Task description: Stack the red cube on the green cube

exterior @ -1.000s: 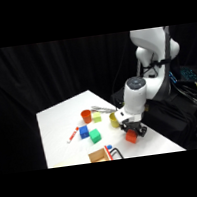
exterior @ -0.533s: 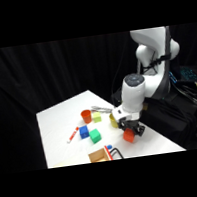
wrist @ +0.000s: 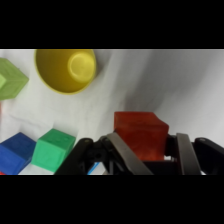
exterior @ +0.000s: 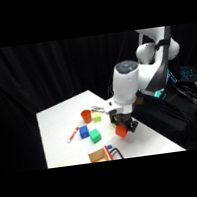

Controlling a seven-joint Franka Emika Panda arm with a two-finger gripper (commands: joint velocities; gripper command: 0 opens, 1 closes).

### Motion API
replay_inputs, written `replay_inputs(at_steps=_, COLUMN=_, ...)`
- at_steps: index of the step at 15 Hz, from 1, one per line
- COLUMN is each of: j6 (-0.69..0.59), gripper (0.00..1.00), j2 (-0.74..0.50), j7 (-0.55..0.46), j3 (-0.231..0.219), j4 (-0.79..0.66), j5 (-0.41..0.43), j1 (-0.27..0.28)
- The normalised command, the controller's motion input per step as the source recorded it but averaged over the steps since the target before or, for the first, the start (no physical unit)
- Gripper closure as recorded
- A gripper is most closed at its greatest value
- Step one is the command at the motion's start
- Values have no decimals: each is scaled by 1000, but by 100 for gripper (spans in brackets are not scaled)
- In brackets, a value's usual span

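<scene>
My gripper (exterior: 123, 127) is shut on the red cube (exterior: 121, 131), holding it well above the table. In the wrist view the red cube (wrist: 140, 134) sits between my two fingers (wrist: 121, 151), and the gripper (wrist: 152, 156) rises from the bottom edge. The green cube (exterior: 95, 136) rests on the table to the left of the held cube, a short gap away. In the wrist view the green cube (wrist: 52, 150) lies at the lower left, beside a blue cube (wrist: 16, 152).
A blue cube (exterior: 84, 132), an orange-red cup (exterior: 86, 116) and a yellow-green cube (exterior: 96, 117) stand left of the gripper. A yellow cup (wrist: 66, 69) and a pale green cube (wrist: 10, 79) show ahead. A wooden box (exterior: 98, 155) sits at the table's front edge, and a red pen (exterior: 72, 135) lies at the left.
The gripper has shifted a little to the left and clearly upward with the red cube in it. The other blocks have not moved.
</scene>
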Motion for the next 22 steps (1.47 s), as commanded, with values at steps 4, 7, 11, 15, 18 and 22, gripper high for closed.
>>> replay_inputs(at_steps=4, j6=-162, gripper=75, j2=-129, j7=-158, j3=-49, j4=169, j5=113, j1=-148)
replay_inputs(at_steps=7, j6=-121, gripper=75, j2=-35, j7=-183, j3=-58, j4=211, j5=114, j1=-128)
replay_inputs(at_steps=11, j6=-127, gripper=75, j2=32, j7=-186, j3=-32, j4=232, j5=143, j1=-95)
replay_inputs(at_steps=15, j6=-113, gripper=75, j2=77, j7=-218, j3=-4, j4=215, j5=209, j1=-87)
replay_inputs(at_steps=18, j6=-120, gripper=75, j2=98, j7=-208, j3=3, j4=205, j5=203, j1=-71)
replay_inputs(at_steps=22, j6=-129, gripper=75, j2=100, j7=-203, j3=6, j4=201, j5=193, j1=-63)
